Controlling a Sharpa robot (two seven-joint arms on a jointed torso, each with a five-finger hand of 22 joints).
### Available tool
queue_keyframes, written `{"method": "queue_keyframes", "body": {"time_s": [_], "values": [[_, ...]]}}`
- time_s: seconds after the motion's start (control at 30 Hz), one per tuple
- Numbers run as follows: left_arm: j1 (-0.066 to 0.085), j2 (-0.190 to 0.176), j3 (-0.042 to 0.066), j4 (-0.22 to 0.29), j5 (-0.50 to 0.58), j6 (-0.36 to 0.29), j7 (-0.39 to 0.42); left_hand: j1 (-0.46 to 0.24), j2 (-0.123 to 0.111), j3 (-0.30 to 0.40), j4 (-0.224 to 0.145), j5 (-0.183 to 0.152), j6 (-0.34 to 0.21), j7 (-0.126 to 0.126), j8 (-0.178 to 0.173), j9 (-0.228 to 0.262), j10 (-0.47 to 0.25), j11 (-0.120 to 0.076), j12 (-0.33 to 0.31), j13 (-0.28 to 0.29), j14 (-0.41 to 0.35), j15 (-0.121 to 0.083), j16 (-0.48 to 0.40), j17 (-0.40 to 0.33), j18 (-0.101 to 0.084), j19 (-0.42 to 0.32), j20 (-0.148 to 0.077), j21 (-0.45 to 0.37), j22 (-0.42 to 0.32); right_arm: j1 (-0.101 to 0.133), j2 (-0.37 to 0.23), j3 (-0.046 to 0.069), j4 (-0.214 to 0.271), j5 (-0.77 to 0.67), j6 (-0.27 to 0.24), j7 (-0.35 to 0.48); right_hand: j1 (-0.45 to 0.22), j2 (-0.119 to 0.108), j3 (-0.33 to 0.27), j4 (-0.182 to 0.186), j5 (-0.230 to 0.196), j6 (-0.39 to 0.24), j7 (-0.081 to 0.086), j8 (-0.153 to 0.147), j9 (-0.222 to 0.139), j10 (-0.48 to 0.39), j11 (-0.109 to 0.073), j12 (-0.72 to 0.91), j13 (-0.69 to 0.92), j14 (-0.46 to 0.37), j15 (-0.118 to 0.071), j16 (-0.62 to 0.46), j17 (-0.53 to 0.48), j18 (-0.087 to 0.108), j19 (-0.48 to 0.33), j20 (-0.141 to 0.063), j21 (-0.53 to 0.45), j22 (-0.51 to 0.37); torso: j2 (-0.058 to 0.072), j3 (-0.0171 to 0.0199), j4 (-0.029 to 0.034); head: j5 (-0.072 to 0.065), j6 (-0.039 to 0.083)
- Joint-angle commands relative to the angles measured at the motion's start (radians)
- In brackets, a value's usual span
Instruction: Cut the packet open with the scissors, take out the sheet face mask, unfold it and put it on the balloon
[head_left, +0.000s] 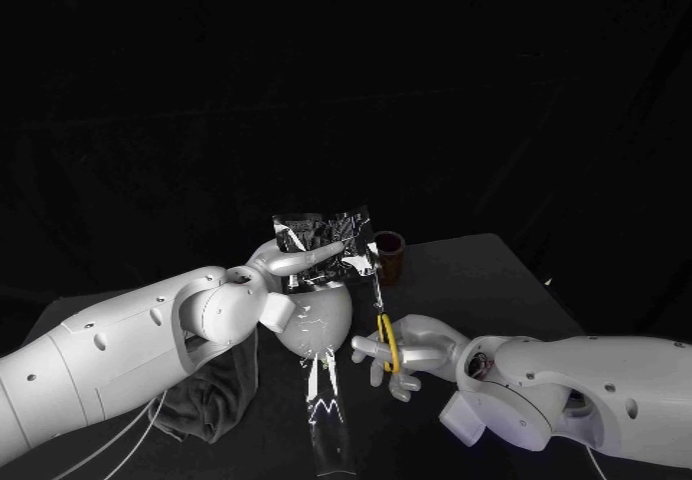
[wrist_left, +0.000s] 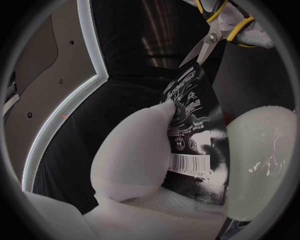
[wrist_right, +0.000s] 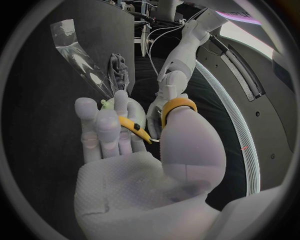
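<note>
Left hand (head_left: 296, 265), head view: grips the packet (head_left: 325, 240) and holds it upright, just above the pale balloon (head_left: 320, 322).
Right hand (head_left: 418, 352), head view: closed on the scissors (head_left: 384, 330) at their yellow loops, with the blades pointing up towards the packet's right edge.
Step in hand: the cut, judged not yet made, since the packet looks whole.
Left wrist view: shows what the head view leaves too small to read. The blade tips are slightly parted at a corner of the packet, though whether they touch it cannot be told. The packet's printed face and barcode lie against the fingers, and the balloon is just beside it.
Right wrist view: shows the grip itself, with the thumb through one loop and the fingers along the other. A clear film (wrist_right: 78, 55) and a dark cloth (wrist_right: 117, 70) lie on the table beyond.
Next move: calls for the foil edge to sit between the blades, then a squeeze close to the margin to spare the mask inside.
</note>
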Motion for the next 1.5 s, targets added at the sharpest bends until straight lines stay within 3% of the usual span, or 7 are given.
{"method": "queue_keyframes", "body": {"time_s": [0.03, 0.63, 0.77, 0.93, 1.13, 1.3, 1.5], "values": [[0.001, 0.001, 0.001, 0.003, -0.017, 0.035, -0.007, -0.004, 0.005, 0.009, 0.0, 0.003, 0.0, 0.005, 0.003, 0.045, 0.019, -0.015, -0.002, 0.001, -0.004, -0.005, 0.0, 0.002, 0.013, -0.004, 0.0, 0.004, 0.0, 0.002, 0.003, 0.001, -0.002, -0.011, 0.022, 0.005, 0.002, 0.011, 0.004, 0.001, -0.007, -0.303, 0.145, 0.005, 0.001, 0.022, 0.013, -0.005, -0.001, -0.002, 0.001, 0.004, 0.001, 0.005, -0.005, 0.003, 0.005, 0.001, 0.0, 0.0003, 0.0005, 0.0, -0.002], [0.001, -0.002, 0.001, 0.004, -0.03, 0.021, -0.025, -0.005, 0.005, 0.011, -0.002, 0.003, 0.0, 0.005, 0.003, 0.045, 0.019, -0.015, -0.002, 0.001, -0.003, -0.005, 0.001, 0.003, 0.013, -0.003, 0.0, 0.004, 0.0, 0.003, 0.005, 0.001, -0.008, 0.001, 0.01, 0.016, 0.004, 0.057, 0.039, -0.001, -0.013, -0.289, 0.139, 0.044, 0.0, 0.053, 0.007, -0.003, -0.003, 0.013, -0.004, 0.029, 0.02, 0.001, 0.014, 0.001, 0.037, 0.015, 0.0, 0.0006, 0.0, -0.003, -0.007], [0.001, -0.002, 0.001, 0.004, -0.034, 0.019, -0.029, -0.005, 0.005, 0.011, -0.002, 0.003, 0.0, 0.005, 0.003, 0.045, 0.019, -0.015, -0.002, 0.001, -0.003, -0.005, 0.001, 0.003, 0.013, -0.003, 0.0, 0.004, 0.0, 0.004, 0.004, 0.001, -0.008, 0.006, -0.007, 0.029, 0.033, 0.124, 0.079, -0.005, -0.017, -0.244, 0.122, 0.083, -0.013, 0.105, -0.009, 0.02, 0.013, 0.054, -0.017, 0.089, 0.079, -0.012, 0.064, -0.01, 0.116, 0.048, 0.0, 0.0007, 0.0, -0.006, -0.007], [0.001, -0.002, 0.001, 0.005, -0.035, 0.016, -0.03, -0.006, 0.004, 0.013, -0.004, 0.003, 0.0, 0.005, 0.004, 0.046, 0.02, -0.015, -0.001, 0.001, -0.003, -0.005, 0.001, 0.003, 0.013, -0.003, 0.0, 0.004, 0.0, 0.004, 0.003, 0.001, -0.01, 0.011, -0.026, 0.043, 0.071, 0.167, 0.084, -0.009, -0.02, -0.184, 0.103, 0.11, -0.036, 0.154, -0.028, 0.055, 0.041, 0.099, -0.034, 0.159, 0.153, -0.026, 0.114, -0.024, 0.198, 0.083, -0.001, 0.0003, -0.0003, -0.006, -0.007], [0.001, -0.002, 0.001, 0.005, -0.036, 0.014, -0.03, -0.006, 0.004, 0.013, -0.004, 0.003, 0.0, 0.005, 0.004, 0.046, 0.02, -0.015, -0.001, 0.001, -0.003, -0.005, 0.001, 0.003, 0.013, -0.003, 0.0, 0.004, 0.0, 0.005, 0.004, 0.001, -0.012, 0.013, -0.038, 0.049, 0.123, 0.229, 0.053, -0.013, -0.018, -0.014, 0.049, 0.185, -0.052, 0.249, -0.074, 0.493, 0.354, 0.155, -0.071, 0.261, 0.274, -0.046, 0.18, -0.056, 0.311, 0.131, 0.0, 0.0006, -0.0002, -0.007, -0.008], [0.001, -0.003, 0.001, 0.006, -0.036, 0.013, -0.03, -0.006, 0.004, 0.013, -0.004, 0.003, 0.0, 0.005, 0.004, 0.046, 0.02, -0.015, -0.001, 0.001, -0.003, -0.005, 0.001, 0.003, 0.013, -0.003, 0.0, 0.004, 0.0, 0.005, 0.003, 0.001, -0.013, 0.013, -0.044, 0.052, 0.15, 0.26, 0.012, -0.013, -0.021, 0.054, 0.022, 0.227, -0.046, 0.269, -0.097, 0.665, 0.485, 0.18, -0.092, 0.311, 0.338, -0.056, 0.209, -0.075, 0.364, 0.155, 0.0, 0.0002, -0.0002, -0.008, -0.01], [0.001, -0.005, 0.001, 0.006, -0.037, 0.011, -0.031, -0.007, 0.004, 0.015, -0.005, 0.003, 0.0, 0.005, 0.004, 0.046, 0.02, -0.015, -0.001, 0.001, -0.002, -0.005, 0.001, 0.004, 0.013, -0.003, 0.0, 0.004, 0.0, 0.005, 0.002, 0.002, -0.013, 0.013, -0.044, 0.061, 0.161, 0.275, -0.033, -0.012, -0.019, 0.046, 0.025, 0.211, -0.055, 0.251, -0.095, 0.619, 0.47, 0.173, -0.091, 0.297, 0.323, -0.054, 0.198, -0.08, 0.351, 0.154, 0.0, 0.0003, 0.0, -0.008, -0.01]]}}
